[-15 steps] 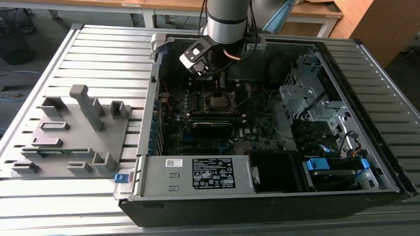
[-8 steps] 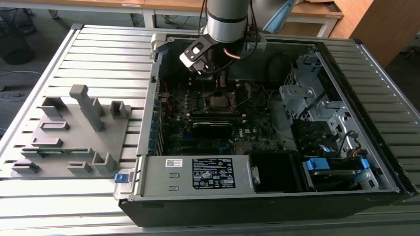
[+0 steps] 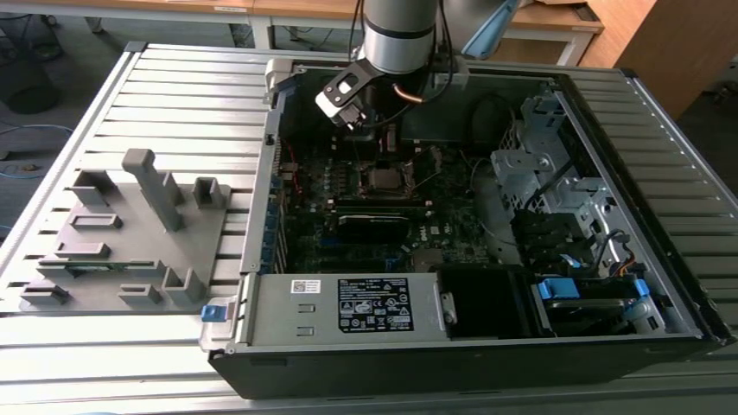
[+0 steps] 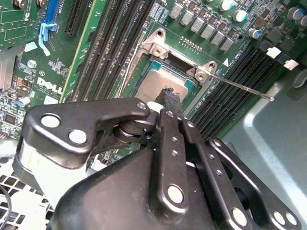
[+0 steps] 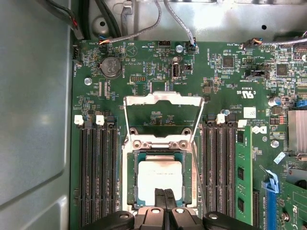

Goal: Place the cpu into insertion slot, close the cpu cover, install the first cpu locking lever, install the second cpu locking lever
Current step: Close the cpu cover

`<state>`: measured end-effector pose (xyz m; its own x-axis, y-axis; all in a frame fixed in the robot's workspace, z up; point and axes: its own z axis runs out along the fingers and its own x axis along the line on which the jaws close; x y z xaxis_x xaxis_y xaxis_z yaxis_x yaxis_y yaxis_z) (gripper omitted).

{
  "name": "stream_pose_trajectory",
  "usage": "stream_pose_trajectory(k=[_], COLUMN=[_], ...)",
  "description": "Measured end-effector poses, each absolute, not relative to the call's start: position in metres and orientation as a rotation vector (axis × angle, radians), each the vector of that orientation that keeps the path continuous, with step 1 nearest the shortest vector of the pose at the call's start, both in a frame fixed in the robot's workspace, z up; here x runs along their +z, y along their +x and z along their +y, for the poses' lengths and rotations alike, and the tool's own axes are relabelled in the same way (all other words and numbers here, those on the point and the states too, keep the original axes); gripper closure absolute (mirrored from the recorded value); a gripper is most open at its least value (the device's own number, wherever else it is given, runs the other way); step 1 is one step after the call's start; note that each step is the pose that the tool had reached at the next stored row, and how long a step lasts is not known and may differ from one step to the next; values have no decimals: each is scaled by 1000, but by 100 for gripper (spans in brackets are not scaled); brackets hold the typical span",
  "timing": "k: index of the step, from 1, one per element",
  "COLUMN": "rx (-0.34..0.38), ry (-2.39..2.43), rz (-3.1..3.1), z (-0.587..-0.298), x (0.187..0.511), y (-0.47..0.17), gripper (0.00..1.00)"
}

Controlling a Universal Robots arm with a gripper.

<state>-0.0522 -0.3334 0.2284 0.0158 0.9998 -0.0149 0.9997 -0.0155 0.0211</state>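
Observation:
The cpu (image 5: 159, 178) lies flat in the insertion slot (image 5: 127, 182), its silver-grey top facing up; it also shows in the second wrist view (image 4: 158, 80). The cpu cover (image 5: 163, 99) stands swung open, hinged at the slot's far side, with the board visible through its window. My gripper (image 5: 165, 197) is shut with nothing between its fingers, and its tips (image 4: 171, 95) sit right over the cpu's near edge. A thin locking lever rod (image 4: 240, 87) sticks out free beside the slot. In the exterior view the gripper (image 3: 355, 119) hangs inside the case above the slot (image 3: 386, 178).
Long black memory slots (image 5: 96, 177) flank the socket, with a green module (image 5: 242, 177) in one. The open computer case has a power supply (image 3: 346, 307) at the front and drive cages (image 3: 554, 181) at the exterior view's right. A grey fixture (image 3: 127, 233) lies outside.

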Motion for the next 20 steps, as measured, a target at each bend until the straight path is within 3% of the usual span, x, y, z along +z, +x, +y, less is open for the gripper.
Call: stream_pose_trajectory(k=[20], rx=[7], ry=[2221], rz=[2186], z=[-333], x=[235], y=[-52], gripper=[89])
